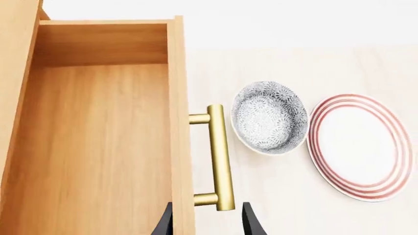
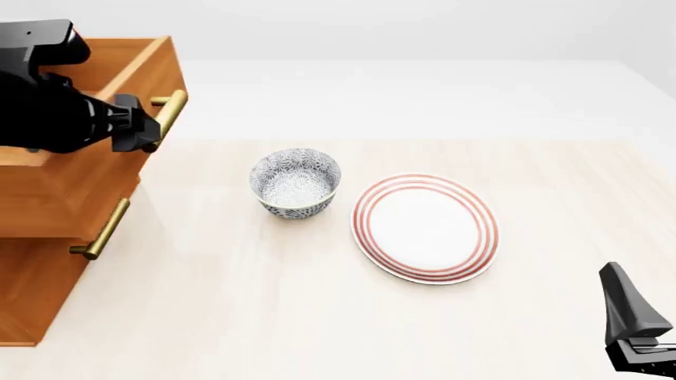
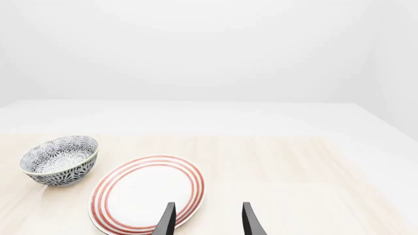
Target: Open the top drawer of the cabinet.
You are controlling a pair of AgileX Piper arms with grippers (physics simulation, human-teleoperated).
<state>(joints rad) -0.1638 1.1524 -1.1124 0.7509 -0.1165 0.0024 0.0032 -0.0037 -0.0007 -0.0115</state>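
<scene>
The cabinet [image 2: 47, 229] stands at the left edge of the table [image 2: 317, 317], and the top drawer [image 2: 127, 67] is pulled out toward the table's middle, its plain wooden inside showing bare in the left wrist view. Its brass bar handle [image 1: 220, 156] sticks out on two short posts from the drawer front. The left gripper [image 1: 206, 220] sits at the near end of that handle: one dark finger [image 1: 163, 223] lies against the drawer front's top edge and the other on the outer side of the bar, so the handle's end falls in the gap between them. The fingers are spread apart and I cannot tell whether either one touches the brass. In the front view the left arm's black body covers much of the drawer and meets the handle partway along it. The middle drawer's handle [image 2: 106, 229] shows lower down on the cabinet. A patterned bowl [image 2: 296, 182] sits near the table's centre, with a red-ringed plate [image 2: 425, 228] just beside it toward the right edge. The right gripper [image 3: 206, 220] hangs over the near right corner, fingers parted and gripping nothing.
</scene>
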